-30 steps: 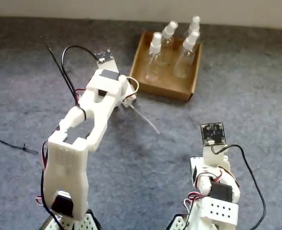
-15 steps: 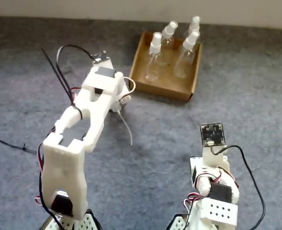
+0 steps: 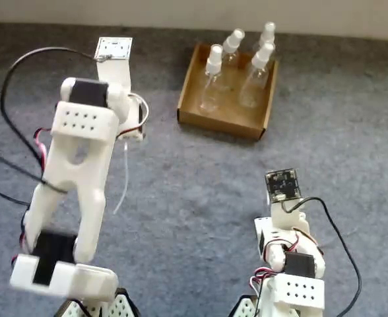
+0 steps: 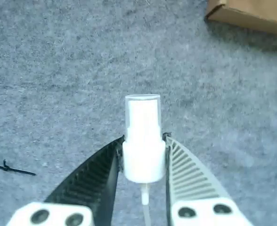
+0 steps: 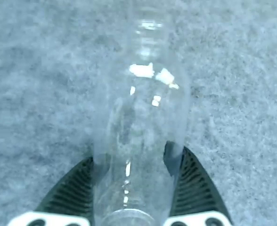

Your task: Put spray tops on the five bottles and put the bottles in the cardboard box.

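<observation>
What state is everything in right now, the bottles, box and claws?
Cardboard box: open-topped, partly filled.
Four bottles: standing in the box, capped.
Fifth bottle: uncapped, held in right gripper.
Spray top: loose, clamped in left gripper.

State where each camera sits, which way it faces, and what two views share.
High view: fixed above, looking down on the grey carpet, the cardboard box, the left arm and the right arm.
Left wrist view: on the left wrist, looking down along the left pincer, shut on a spray top.
Right wrist view: on the right wrist, looking along the right pincer, shut on a clear bottle.
Shared: high and left wrist views both show the cardboard box.
</observation>
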Action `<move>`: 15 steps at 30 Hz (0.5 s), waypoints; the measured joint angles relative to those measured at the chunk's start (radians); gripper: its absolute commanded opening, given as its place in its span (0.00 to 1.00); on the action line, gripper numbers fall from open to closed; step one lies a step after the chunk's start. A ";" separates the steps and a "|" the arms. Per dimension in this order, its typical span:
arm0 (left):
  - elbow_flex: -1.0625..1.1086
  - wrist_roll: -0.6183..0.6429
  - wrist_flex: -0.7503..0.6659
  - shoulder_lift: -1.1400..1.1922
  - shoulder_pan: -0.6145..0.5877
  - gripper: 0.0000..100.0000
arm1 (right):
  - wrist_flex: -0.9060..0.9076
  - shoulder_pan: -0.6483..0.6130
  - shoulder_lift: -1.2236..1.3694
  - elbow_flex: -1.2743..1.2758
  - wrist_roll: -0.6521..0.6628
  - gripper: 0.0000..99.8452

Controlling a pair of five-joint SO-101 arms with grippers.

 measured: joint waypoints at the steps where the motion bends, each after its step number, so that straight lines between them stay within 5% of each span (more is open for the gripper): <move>1: 0.041 -0.032 0.003 -0.054 -0.002 0.00 | 0.002 -0.023 0.000 -0.002 0.000 0.01; 7: 0.292 -0.192 -0.071 -0.465 -0.005 0.00 | -0.091 -0.212 0.014 -0.104 -0.002 0.01; 15: 0.549 -0.114 -0.382 -0.899 -0.006 0.00 | -0.509 -0.500 0.014 -0.140 -0.002 0.01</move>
